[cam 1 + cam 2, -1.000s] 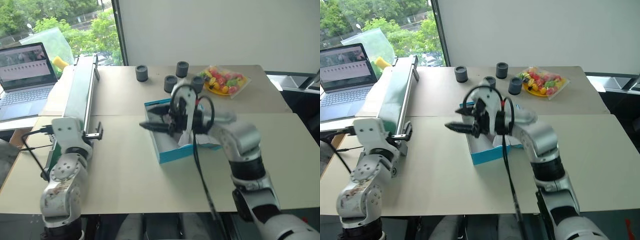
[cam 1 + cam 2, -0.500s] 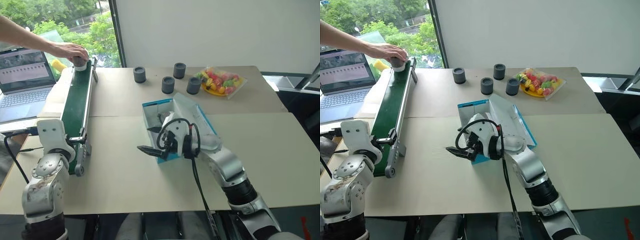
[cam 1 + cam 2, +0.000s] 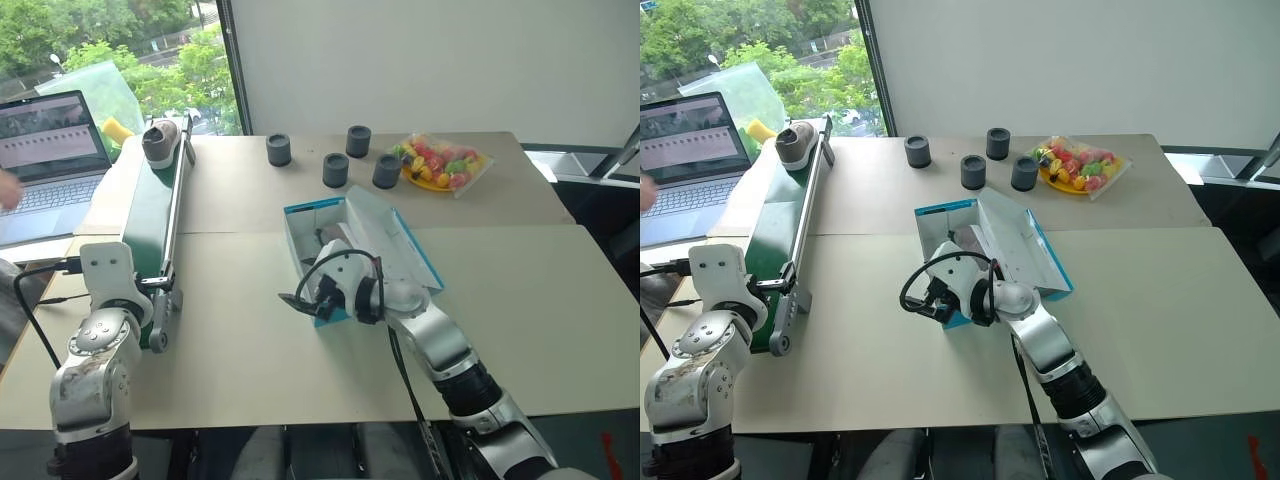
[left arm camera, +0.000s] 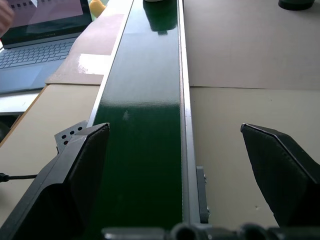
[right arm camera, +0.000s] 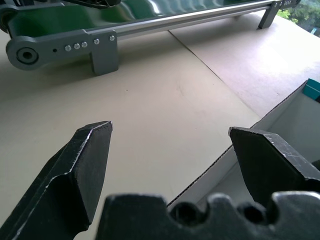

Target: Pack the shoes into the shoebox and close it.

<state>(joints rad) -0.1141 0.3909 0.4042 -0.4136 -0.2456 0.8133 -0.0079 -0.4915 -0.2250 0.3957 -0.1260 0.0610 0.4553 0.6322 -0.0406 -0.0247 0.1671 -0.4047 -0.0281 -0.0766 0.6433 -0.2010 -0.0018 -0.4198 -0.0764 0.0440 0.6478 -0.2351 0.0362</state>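
Shoebox point(image 3: 330, 262): lay open.
Right gripper point(image 5: 170, 155): fingers apart, at shoebox's near corner.
Left gripper point(image 4: 175, 165): fingers apart, over conveyor point(image 3: 150, 215).

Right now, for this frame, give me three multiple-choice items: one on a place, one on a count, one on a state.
1. Where is the shoe?
A. on the far end of the green conveyor belt
B. on the laptop
C. among the dark cylinders

2. How many dark cylinders stand on the table?
A. two
B. four
C. six

3. How does the shoebox stand?
A. closed
B. upside down
C. open, lid raised

Answers:
1 A: the grey shoe sits on the belt's far end, beside the laptop.
2 B: four show near the bag of colourful pieces, one of them at.
3 C: the white inside shows, and the right gripper, fingers apart, is at its near corner.
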